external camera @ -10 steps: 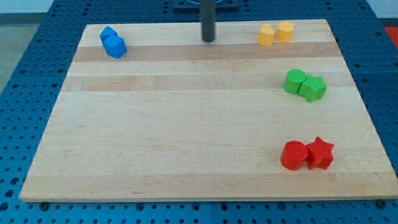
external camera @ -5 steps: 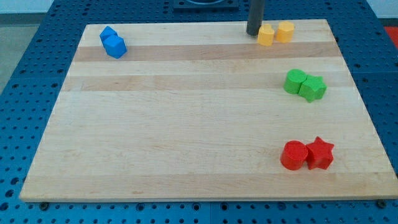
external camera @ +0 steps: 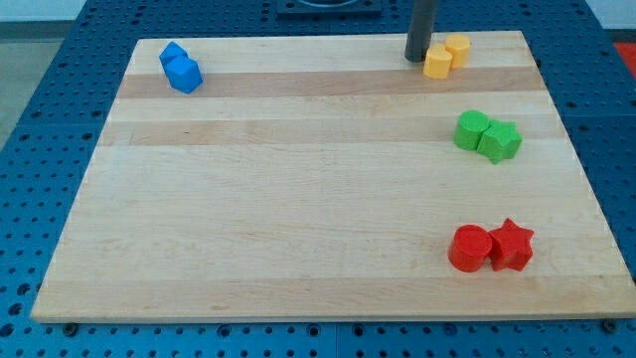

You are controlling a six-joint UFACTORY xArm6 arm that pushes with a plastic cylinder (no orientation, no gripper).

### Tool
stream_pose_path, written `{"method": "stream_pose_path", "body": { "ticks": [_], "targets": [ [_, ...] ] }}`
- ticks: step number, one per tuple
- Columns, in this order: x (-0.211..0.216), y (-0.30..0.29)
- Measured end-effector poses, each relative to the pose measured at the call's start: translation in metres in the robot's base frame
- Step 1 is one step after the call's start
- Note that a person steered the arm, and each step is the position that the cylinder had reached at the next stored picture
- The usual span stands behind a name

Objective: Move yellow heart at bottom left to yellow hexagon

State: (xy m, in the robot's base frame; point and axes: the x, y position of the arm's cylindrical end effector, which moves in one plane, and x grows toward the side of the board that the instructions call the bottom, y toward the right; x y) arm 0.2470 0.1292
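Two yellow blocks sit at the view's top right of the wooden board (external camera: 298,199). The nearer, left one (external camera: 437,64) looks like the yellow heart; it touches the yellow hexagon (external camera: 457,48) just up and right of it. My tip (external camera: 416,58) stands right against the heart's left side. The rod rises out of the view's top.
Two blue blocks (external camera: 181,69) sit together at the top left. A green pair (external camera: 487,135) lies at the right middle. A red cylinder (external camera: 468,248) and a red star (external camera: 512,245) touch at the bottom right. The board's top edge is just behind my tip.
My tip moved right along the top edge, reached the yellow heart's left side, and pushed it slightly right against the hexagon.
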Motion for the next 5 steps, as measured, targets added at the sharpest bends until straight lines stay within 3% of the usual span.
{"method": "stream_pose_path", "body": {
  "ticks": [5],
  "targets": [
    [0.0102,0.0103]
  ]
}}
